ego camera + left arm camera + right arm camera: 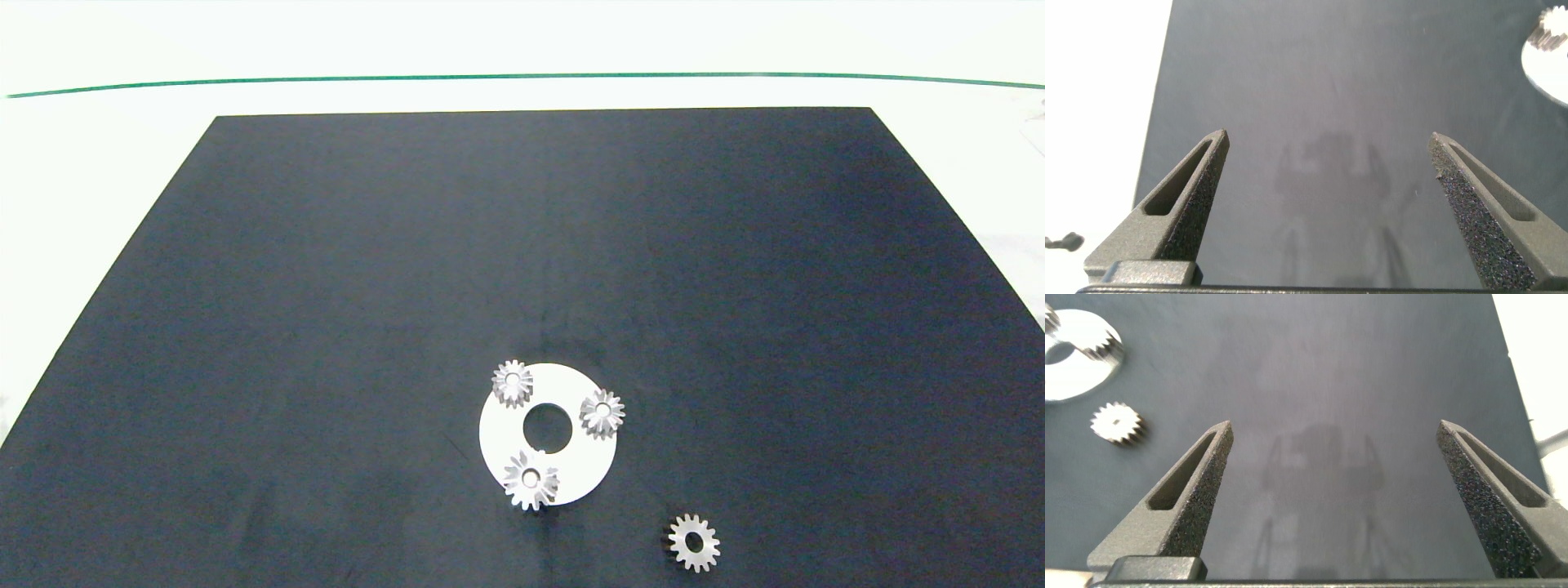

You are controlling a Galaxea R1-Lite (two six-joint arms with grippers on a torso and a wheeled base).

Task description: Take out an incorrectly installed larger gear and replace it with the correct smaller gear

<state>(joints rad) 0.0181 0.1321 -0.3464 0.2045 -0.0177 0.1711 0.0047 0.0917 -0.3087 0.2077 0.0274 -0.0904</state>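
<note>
The larger gear (531, 480), silver with long pointed teeth, sits on the near rim of a white ring plate (571, 384) in the head view. Two smaller pointed gears (513, 382) (602, 413) stand on the plate's far and right rim. Off the plate to its near right, the smaller gear (694, 542) lies flat on the black mat, thin with a wide hole; it also shows in the right wrist view (1118, 423). Neither arm shows in the head view. My left gripper (1328, 135) and right gripper (1333, 425) both stand open above bare mat, holding nothing.
The black mat (326, 327) covers most of the white table (82, 204). A green line (522, 77) runs across the far side. The plate's edge (1547, 69) with a gear on it (1552, 34) shows in the left wrist view, and the plate (1078, 367) in the right.
</note>
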